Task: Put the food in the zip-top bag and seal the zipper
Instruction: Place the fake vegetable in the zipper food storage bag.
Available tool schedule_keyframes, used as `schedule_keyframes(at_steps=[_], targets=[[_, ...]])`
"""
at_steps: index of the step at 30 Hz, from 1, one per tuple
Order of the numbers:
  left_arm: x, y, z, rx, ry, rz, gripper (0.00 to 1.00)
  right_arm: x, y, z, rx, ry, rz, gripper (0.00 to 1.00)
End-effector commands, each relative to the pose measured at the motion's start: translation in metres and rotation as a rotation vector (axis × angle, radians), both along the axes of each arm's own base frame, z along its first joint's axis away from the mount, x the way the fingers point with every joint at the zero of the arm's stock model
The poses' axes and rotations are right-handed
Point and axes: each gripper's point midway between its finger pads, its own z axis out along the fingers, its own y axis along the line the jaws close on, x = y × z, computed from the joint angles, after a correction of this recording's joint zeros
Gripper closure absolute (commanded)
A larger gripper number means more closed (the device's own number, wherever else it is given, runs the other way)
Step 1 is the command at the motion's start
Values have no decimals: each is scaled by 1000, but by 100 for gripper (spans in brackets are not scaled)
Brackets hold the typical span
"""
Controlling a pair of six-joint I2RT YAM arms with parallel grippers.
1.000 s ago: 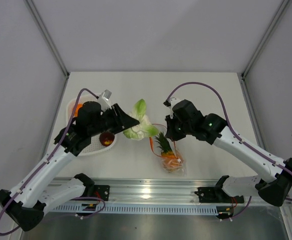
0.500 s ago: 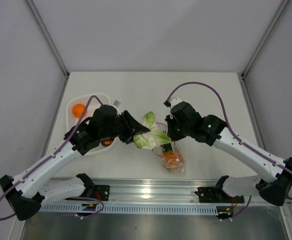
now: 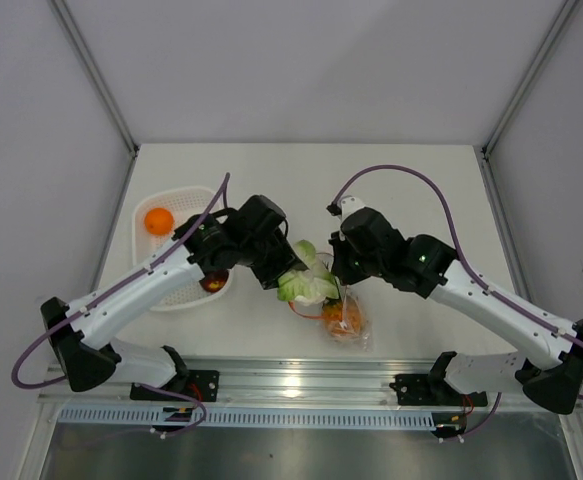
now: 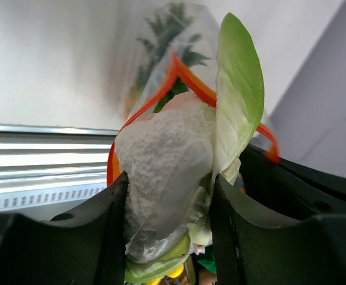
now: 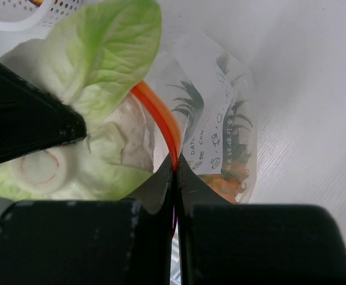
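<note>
My left gripper [image 3: 293,277] is shut on the pale green-white leafy vegetable [image 3: 308,282] and holds it at the open mouth of the clear zip-top bag [image 3: 346,322]. In the left wrist view the vegetable [image 4: 178,154] sits between my fingers, with the red-orange zipper [image 4: 184,74] looped behind it. My right gripper [image 5: 175,169] is shut on the zipper strip [image 5: 161,119] and holds the bag's mouth up. The orange pineapple [image 5: 235,172] is printed on the bag. The round orange fruit [image 3: 157,220] and the dark red-purple piece [image 3: 212,284] lie in the white mesh basket [image 3: 183,296].
The basket sits at the table's left. The metal rail [image 3: 301,375] with the arm bases runs along the near edge. Grey walls close in the back and sides.
My left gripper has carried the leafy vegetable rightward from beside the basket to the bag's mouth. My right gripper has stayed shut on the zipper strip.
</note>
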Motion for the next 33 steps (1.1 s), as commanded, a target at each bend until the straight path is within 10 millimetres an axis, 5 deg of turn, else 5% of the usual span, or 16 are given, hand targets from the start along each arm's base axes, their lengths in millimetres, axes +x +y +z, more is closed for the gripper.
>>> schedule_keyframes(at_steps=[1,5,13,17,21,29,33], targets=[[-5,18,-6,115,-2,46,99,5,4,30,93,-72,-31,100],[-11,26,-4,196,-60,65,99,7,3,37,104,-81,-53,100],[-18,-8,1,180,-14,11,99,6,9,34,122,-66,-38,100],[-26,1,-11,215,7,108,99,6,8,35,124,-67,-46,100],[-21,-4,14,79,-146,109,99,7,9,33,107,-60,-50,100],[-18,8,41,120,-338,113,99,9,10,30,93,-50,-49,100],[-19,-5,44,104,-363,53,100,9,11,31,93,-50,-47,100]])
